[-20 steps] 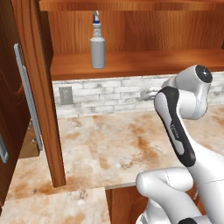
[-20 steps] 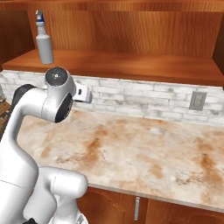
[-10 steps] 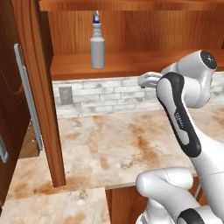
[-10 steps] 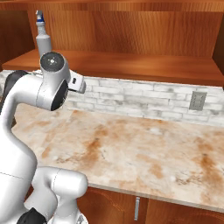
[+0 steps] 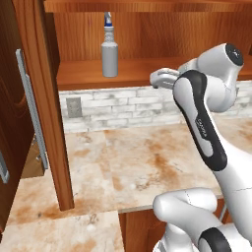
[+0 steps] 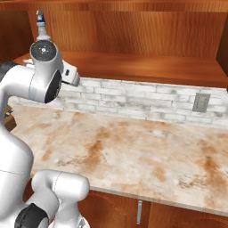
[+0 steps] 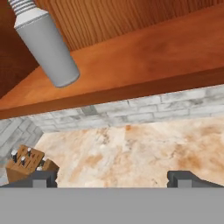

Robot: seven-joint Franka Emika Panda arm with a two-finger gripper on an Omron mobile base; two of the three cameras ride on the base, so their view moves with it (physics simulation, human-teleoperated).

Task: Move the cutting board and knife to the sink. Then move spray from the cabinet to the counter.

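Note:
The spray (image 5: 110, 54) is a light-grey bottle with a blue-and-white nozzle. It stands upright on the lower shelf of the open reddish-brown cabinet (image 5: 140, 74). My gripper (image 5: 154, 78) hangs at the height of the shelf's front edge, to the right of the bottle and apart from it. In the hand view the spray (image 7: 46, 41) leans in the upper left, and my gripper (image 7: 111, 179) is open with nothing between its fingertips (image 7: 183, 178). The blotchy beige counter (image 5: 138, 162) lies below. From the right base view the spray's nozzle (image 6: 41, 20) peeks over the arm. The cutting board, knife and sink are out of view.
The cabinet's open door (image 5: 12, 123), with its silver bar handle (image 5: 30, 108), juts out at the left, beside a thick side panel (image 5: 47, 98). A wooden knife block (image 7: 28, 164) stands on the counter's left end. A brick backsplash with an outlet (image 6: 201, 102) runs under the shelf.
The arm has lifted, and the hand has risen from backsplash height to the shelf edge, closer to the spray. The gripper stays open.

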